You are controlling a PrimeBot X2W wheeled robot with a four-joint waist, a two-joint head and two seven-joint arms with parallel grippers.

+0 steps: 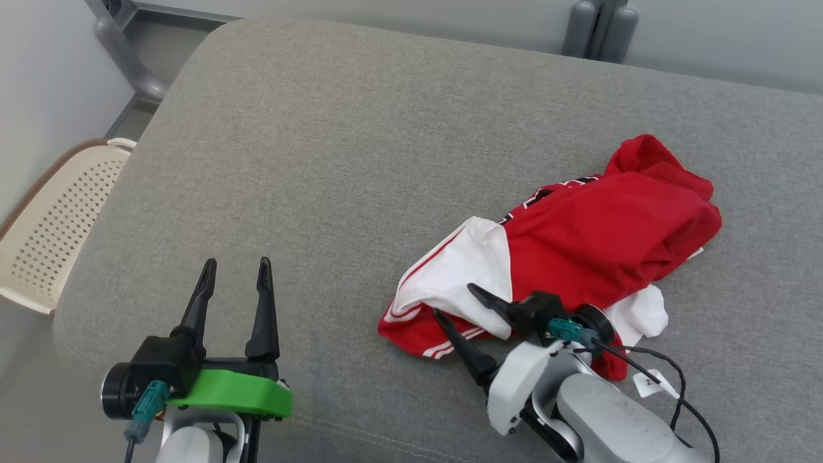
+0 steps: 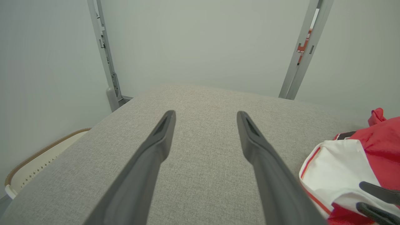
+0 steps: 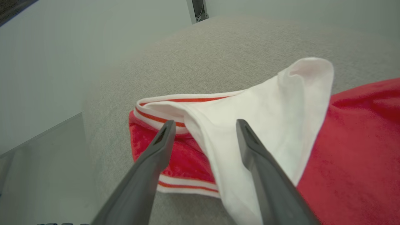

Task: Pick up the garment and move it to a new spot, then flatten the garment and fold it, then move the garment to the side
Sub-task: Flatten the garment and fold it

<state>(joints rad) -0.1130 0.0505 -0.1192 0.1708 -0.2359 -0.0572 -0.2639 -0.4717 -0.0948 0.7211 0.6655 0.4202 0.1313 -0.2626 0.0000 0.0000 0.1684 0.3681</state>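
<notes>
Head view: right hand open, empty, over the white fold of the crumpled jersey (layers overlap there); a pinch could drag it bunched. Well apart from it, the left hand is open too.

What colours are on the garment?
Red and white garment, striped trim; clearest in right wrist view.

The left hand has long dark tapered fingers and a bright green plastic bracket. The right hand joins a glossy white forearm shell that carries a teal plug and a thin black cable.
</notes>
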